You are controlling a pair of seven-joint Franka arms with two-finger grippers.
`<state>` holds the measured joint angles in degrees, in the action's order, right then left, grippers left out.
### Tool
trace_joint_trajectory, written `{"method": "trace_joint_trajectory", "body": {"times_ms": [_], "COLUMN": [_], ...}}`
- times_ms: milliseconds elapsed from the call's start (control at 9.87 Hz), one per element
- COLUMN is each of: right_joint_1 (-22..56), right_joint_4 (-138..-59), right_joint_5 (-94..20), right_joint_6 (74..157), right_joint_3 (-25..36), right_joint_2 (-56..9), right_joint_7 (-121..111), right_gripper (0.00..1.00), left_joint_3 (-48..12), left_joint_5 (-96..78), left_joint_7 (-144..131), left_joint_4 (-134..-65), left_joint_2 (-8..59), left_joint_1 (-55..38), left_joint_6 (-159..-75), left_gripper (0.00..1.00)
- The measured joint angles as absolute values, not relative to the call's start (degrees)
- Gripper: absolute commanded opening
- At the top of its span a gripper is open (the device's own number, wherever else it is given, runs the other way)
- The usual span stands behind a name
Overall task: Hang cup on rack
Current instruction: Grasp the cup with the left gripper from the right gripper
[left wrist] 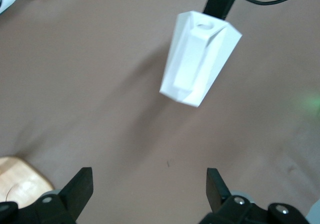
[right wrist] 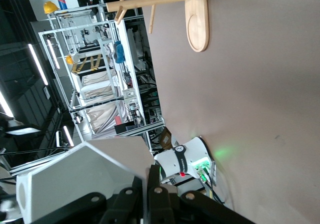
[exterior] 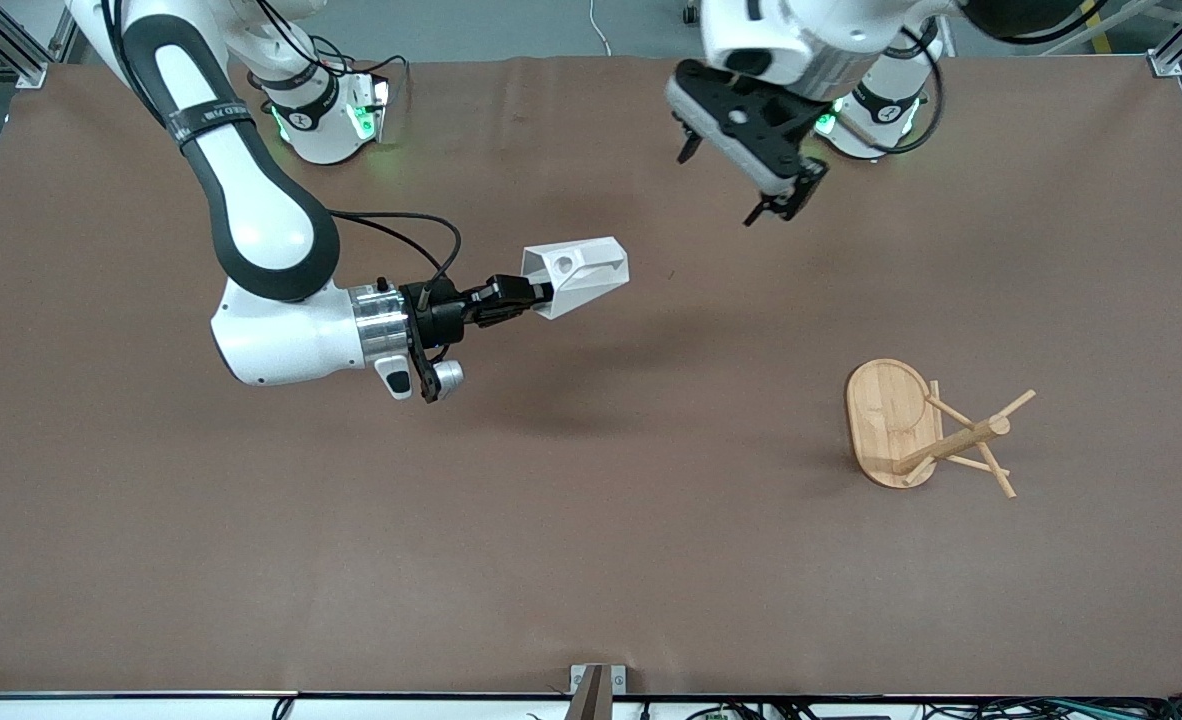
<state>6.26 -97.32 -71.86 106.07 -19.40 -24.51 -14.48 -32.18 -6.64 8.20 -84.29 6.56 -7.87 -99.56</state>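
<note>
My right gripper is shut on the rim wall of the white faceted cup, which it holds on its side in the air over the middle of the table. The handle's round hole faces up. In the right wrist view the cup fills the space beside the shut gripper. The bamboo rack stands upright toward the left arm's end, nearer to the front camera than the cup. My left gripper hangs open and empty near its base. Its wrist view shows the cup past its own open gripper.
The brown table cover lies bare around the rack and under the cup. A corner of the rack's oval base shows in the left wrist view. The rack and the left arm's base appear in the right wrist view.
</note>
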Motion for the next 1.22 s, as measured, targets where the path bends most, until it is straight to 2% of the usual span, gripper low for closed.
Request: {"method": "trace_joint_trajectory", "body": {"times_ms": [405,709,1014,1216], "right_joint_1": [6.3,6.2,6.2,6.2], "right_joint_4": [-97.3,-97.2,-97.2,-97.2], "right_joint_5": [-72.4,-72.5,-72.6,-72.6], "right_joint_6": [106.1,106.1,106.1,106.1], "right_joint_3": [-19.6,-19.6,-19.6,-19.6], "right_joint_2": [-24.5,-24.4,-24.4,-24.4], "right_joint_7": [-14.5,-14.5,-14.5,-14.6], "right_gripper": [0.01,0.01,0.01,0.01], "left_joint_3": [-33.0,-33.1,-33.1,-33.1], "left_joint_5": [-5.2,-5.2,-4.8,-2.9], "left_joint_7": [9.5,10.1,10.2,10.2], "left_joint_4": [-88.9,-89.7,-90.0,-89.9], "left_joint_2": [9.2,10.4,15.2,16.6], "left_joint_1": [-11.3,-11.5,-14.0,-14.9], "left_joint_6": [-108.3,-114.6,-121.7,-122.8], "left_gripper": [1.00,1.00,1.00,1.00]}}
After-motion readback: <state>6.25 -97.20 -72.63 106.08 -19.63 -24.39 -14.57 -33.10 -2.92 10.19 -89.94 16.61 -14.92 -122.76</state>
